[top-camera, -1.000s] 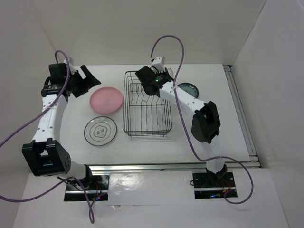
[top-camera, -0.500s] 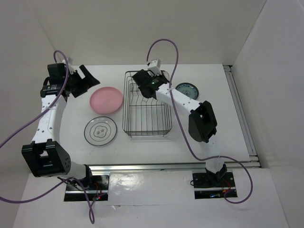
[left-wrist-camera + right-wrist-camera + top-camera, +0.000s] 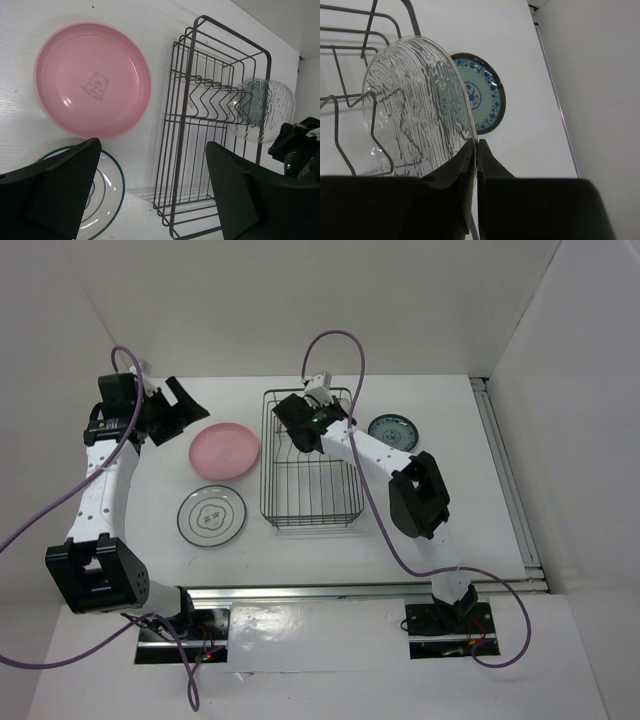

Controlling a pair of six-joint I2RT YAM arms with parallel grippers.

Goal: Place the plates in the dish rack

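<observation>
My right gripper (image 3: 303, 422) (image 3: 476, 142) is shut on the rim of the clear glass plate (image 3: 415, 110) and holds it upright on edge over the prong end of the black wire dish rack (image 3: 266, 455) (image 3: 345, 47). The glass plate also shows in the left wrist view (image 3: 262, 110), behind the rack's prongs. The dark teal patterned plate (image 3: 391, 428) (image 3: 480, 92) lies flat to the right of the rack. The pink plate (image 3: 225, 450) (image 3: 92, 80) and the white dark-rimmed plate (image 3: 211, 516) (image 3: 100, 200) lie left of the rack (image 3: 186, 100). My left gripper (image 3: 178, 405) (image 3: 152, 150) is open and empty, above the far left of the table.
White walls enclose the table at the back and both sides. A metal rail (image 3: 508, 480) runs along the table's right edge. Purple cables loop over both arms.
My right gripper has lowered the glass plate a little over the rack's far end. The left arm has hardly moved.
</observation>
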